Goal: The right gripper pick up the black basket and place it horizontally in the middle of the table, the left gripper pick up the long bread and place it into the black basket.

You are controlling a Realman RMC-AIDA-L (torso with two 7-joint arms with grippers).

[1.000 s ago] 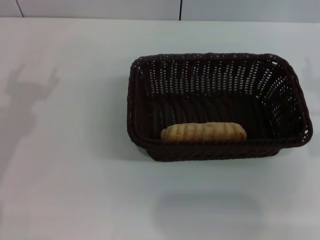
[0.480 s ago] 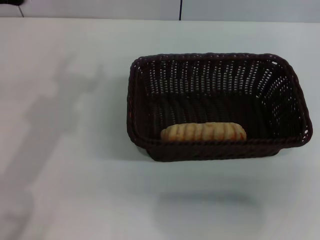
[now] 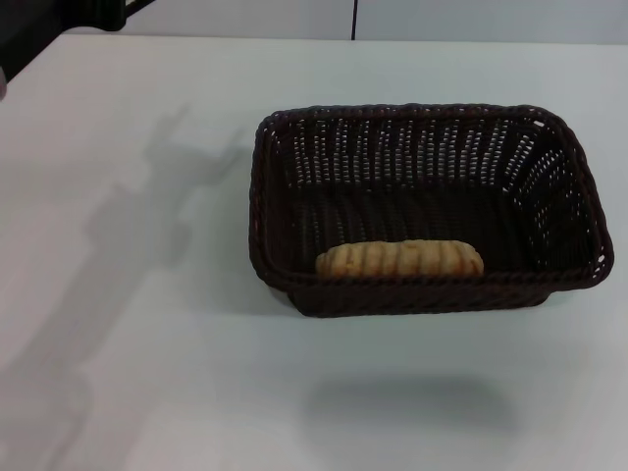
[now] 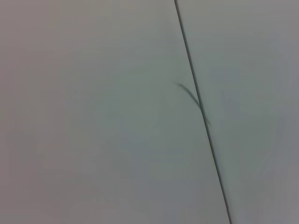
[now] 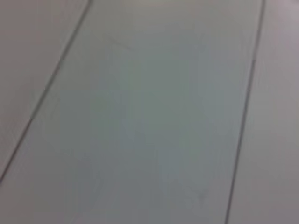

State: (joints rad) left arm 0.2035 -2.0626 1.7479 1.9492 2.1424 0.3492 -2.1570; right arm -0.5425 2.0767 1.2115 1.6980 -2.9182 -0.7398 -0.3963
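Note:
The black basket (image 3: 422, 113) lies lengthwise across the white table (image 3: 128, 334), right of the middle in the head view. The long bread (image 3: 400, 259), orange-tan with pale ridges, rests inside it along the near wall. A dark part of my left arm (image 3: 49, 25) juts into the far left corner, well away from the basket; its fingers do not show. The arm's shadow falls on the table left of the basket. My right gripper is out of view. Both wrist views show only pale flat surfaces with thin dark seams.
A pale wall with a dark vertical seam (image 3: 353, 18) runs behind the table's far edge. A faint shadow (image 3: 402, 407) lies on the table in front of the basket.
The left arm's dark end has come into the far left corner, and its shadow has slid right toward the basket. Basket and bread have not moved.

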